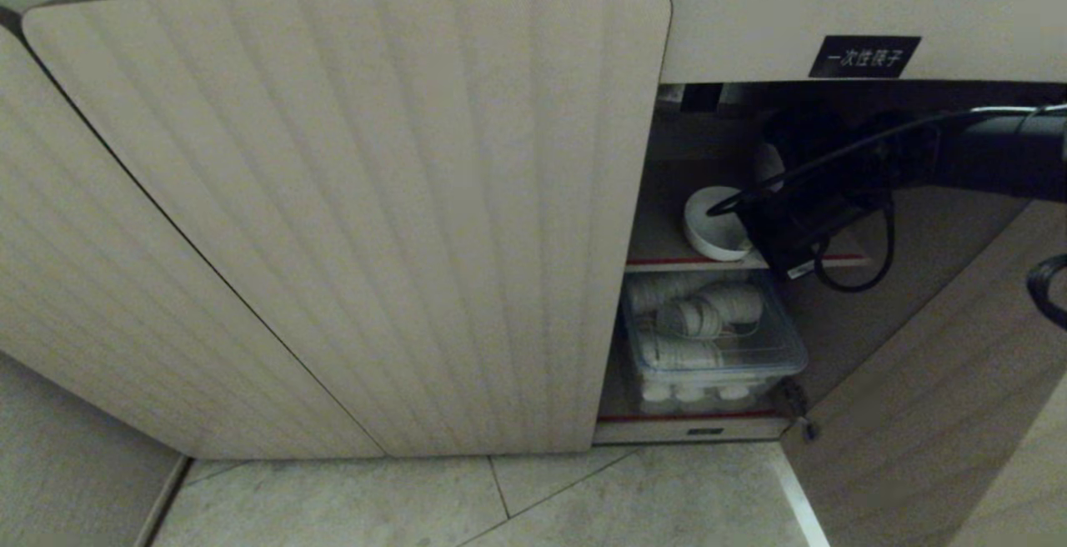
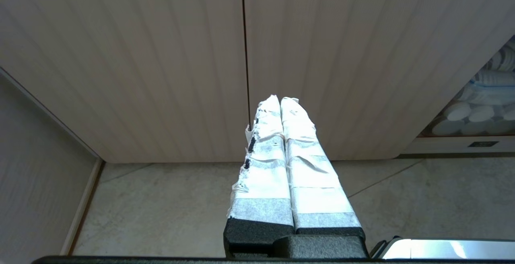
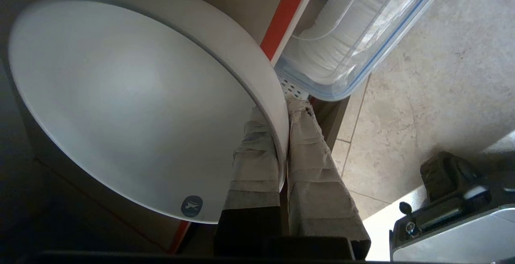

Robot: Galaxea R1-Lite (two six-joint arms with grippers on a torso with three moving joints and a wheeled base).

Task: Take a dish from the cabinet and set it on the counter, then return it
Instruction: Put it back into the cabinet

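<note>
— Taped fingers (image 3: 261,167) of our right claw (image 3: 283,123) are pinching the small white ceramic bowl's (image 3: 120,95) rim, at the beige ribbed cabinet's (image 1: 350,213) brown shelf (image 1: 658,234).

— We are judging either carry possible; our left claw (image 2: 280,105), closed and empty, is idling.

Ribbed matt doors, glossy ceramic, clear plastic, mottled stone.

The cabinet (image 1: 350,213) doors look like matt, vertically ribbed wood-grain laminate; the dish (image 3: 132,103) is smooth, softly glossy white ceramic. The storage box (image 1: 717,347) is clear glossy plastic. Fingers (image 2: 297,163) wear wrinkled white tape. The floor (image 1: 500,505) is mottled stone-look tile.
</note>
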